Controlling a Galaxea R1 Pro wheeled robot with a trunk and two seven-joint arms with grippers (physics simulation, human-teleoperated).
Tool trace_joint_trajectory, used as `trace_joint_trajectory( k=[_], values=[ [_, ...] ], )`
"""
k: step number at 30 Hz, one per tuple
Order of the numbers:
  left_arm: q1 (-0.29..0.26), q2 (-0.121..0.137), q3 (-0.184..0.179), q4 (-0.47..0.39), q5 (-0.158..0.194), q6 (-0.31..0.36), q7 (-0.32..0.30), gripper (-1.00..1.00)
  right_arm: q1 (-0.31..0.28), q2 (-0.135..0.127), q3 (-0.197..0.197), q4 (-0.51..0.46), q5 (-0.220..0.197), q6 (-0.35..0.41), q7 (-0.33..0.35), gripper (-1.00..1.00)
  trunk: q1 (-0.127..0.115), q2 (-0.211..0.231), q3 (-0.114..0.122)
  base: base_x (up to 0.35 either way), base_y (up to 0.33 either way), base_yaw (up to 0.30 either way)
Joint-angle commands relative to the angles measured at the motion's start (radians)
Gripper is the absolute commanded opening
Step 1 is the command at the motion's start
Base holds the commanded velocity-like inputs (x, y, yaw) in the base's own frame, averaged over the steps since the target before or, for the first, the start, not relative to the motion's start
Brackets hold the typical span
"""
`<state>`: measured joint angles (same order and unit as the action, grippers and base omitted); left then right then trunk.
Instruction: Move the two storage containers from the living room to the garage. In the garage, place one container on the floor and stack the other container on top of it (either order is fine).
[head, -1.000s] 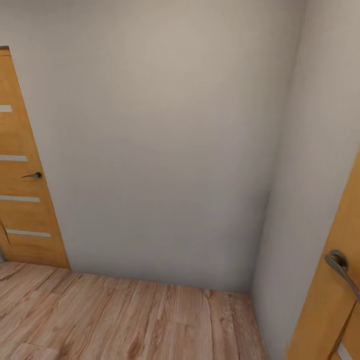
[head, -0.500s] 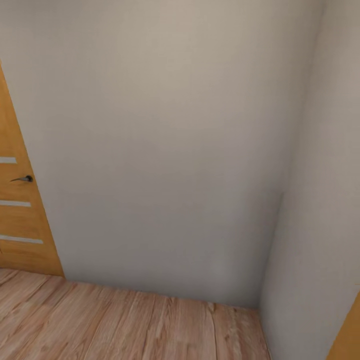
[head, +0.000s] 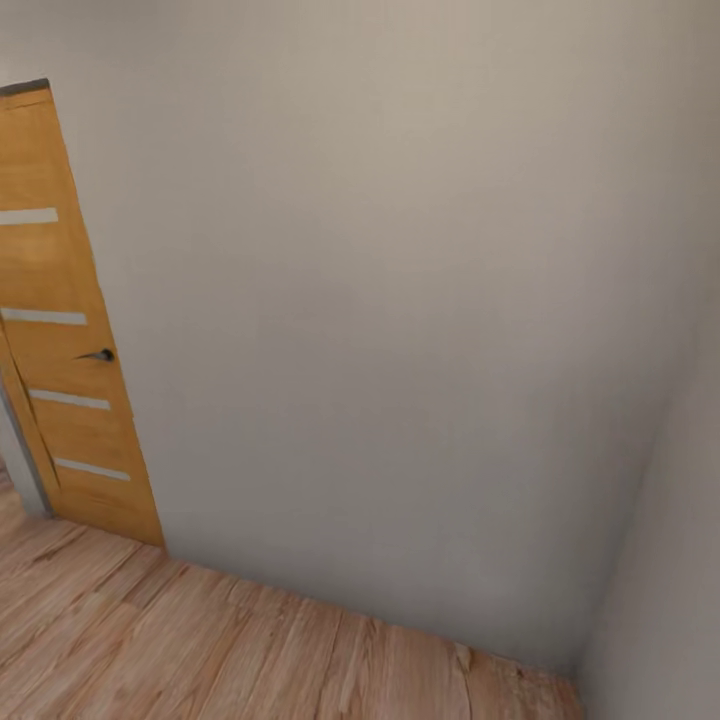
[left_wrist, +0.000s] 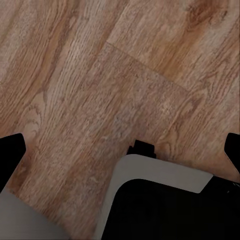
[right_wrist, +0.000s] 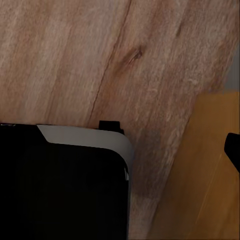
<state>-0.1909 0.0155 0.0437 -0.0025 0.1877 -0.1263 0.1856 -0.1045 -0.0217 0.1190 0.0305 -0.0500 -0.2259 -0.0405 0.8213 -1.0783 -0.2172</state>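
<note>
The two storage containers are out of view. In the left wrist view, my left gripper (left_wrist: 121, 150) hangs open above the light wood-plank floor (left_wrist: 100, 75), its black fingertips (left_wrist: 11, 152) at the frame's two sides with nothing between them. In the right wrist view, one black fingertip (right_wrist: 233, 149) of my right gripper (right_wrist: 120, 150) sits at the frame's edge; the other merges with the dark robot base (right_wrist: 60, 185). Nothing is held there.
The head view faces a corner of plain pale walls (head: 400, 300) over wood-plank floor (head: 200, 650). An orange-wood door (head: 60, 330) with a dark handle (head: 100, 355) stands at the left. Another orange-wood panel (right_wrist: 210, 175) is close beside my right gripper.
The whole head view has swung: the camera moved. The door with the handle at the right has left the picture, and more of the left door shows. Both grippers' earlier states are unseen.
</note>
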Motion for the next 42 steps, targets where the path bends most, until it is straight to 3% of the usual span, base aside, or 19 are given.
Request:
trace_joint_trajectory(
  k=[1, 42],
  values=[
    [-0.001, 0.0, 0.004, 0.001, 0.004, -0.004, 0.0, 1.0, -0.001, 0.0, 0.008, 0.003, -0.005, -0.006, -0.002, 1.0, 0.001, -0.001, -0.001, 0.238, 0.0, 0.272],
    [-0.001, 0.001, 0.004, 0.001, 0.006, -0.006, 0.002, 1.0, -0.001, -0.001, 0.008, 0.003, -0.005, -0.006, -0.002, 1.0, 0.001, -0.001, -0.001, 0.122, 0.0, 0.272]
  ],
)
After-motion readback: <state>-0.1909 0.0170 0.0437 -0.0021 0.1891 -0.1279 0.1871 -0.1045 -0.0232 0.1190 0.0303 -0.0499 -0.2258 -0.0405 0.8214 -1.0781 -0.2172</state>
